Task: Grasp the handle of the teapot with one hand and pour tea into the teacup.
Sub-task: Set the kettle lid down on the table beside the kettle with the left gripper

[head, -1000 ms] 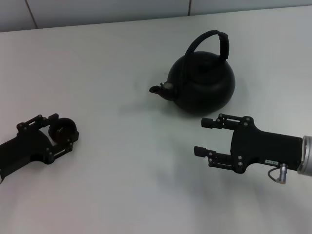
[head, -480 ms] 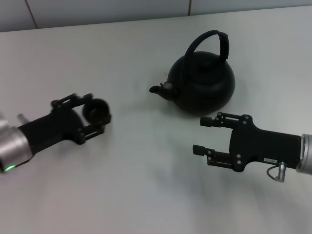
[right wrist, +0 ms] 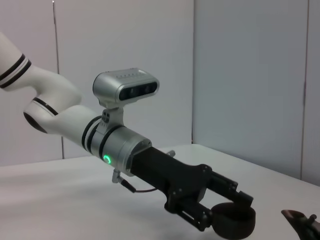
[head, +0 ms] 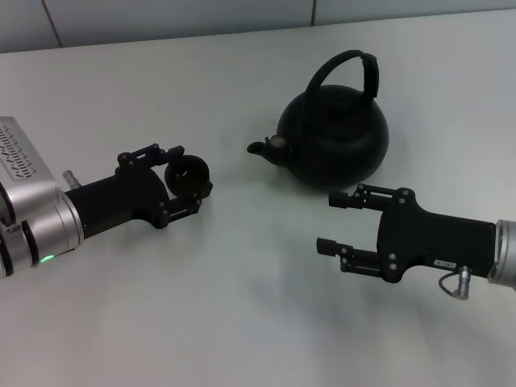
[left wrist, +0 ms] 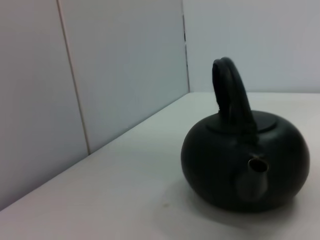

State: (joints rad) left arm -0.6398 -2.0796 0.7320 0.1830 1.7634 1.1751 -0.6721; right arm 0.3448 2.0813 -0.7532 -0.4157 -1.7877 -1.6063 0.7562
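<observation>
The matte-black teapot (head: pixel 334 141) stands at the back middle of the table, its arched handle (head: pixel 359 64) upright and its silvery-tipped spout (head: pixel 262 149) facing my left arm. My left gripper (head: pixel 192 179) is shut on the small dark teacup (head: pixel 185 172) and holds it a short way from the spout. The left wrist view shows the teapot (left wrist: pixel 280 165), handle (left wrist: pixel 230 92) and spout (left wrist: pixel 256 167) close ahead. The right wrist view shows the left gripper (right wrist: pixel 235 210) around the teacup (right wrist: pixel 232 222). My right gripper (head: pixel 329 222) is open and empty, in front of the teapot.
The white table (head: pixel 242 306) ends at a tiled wall (head: pixel 161 16) behind. My left arm's silver forearm (head: pixel 32 218) lies over the table's left side, and my right arm's forearm (head: pixel 504 262) comes in from the right edge.
My left gripper has carried the teacup from the far left towards the teapot's spout. My right gripper has hardly moved. The teapot has stayed put.
</observation>
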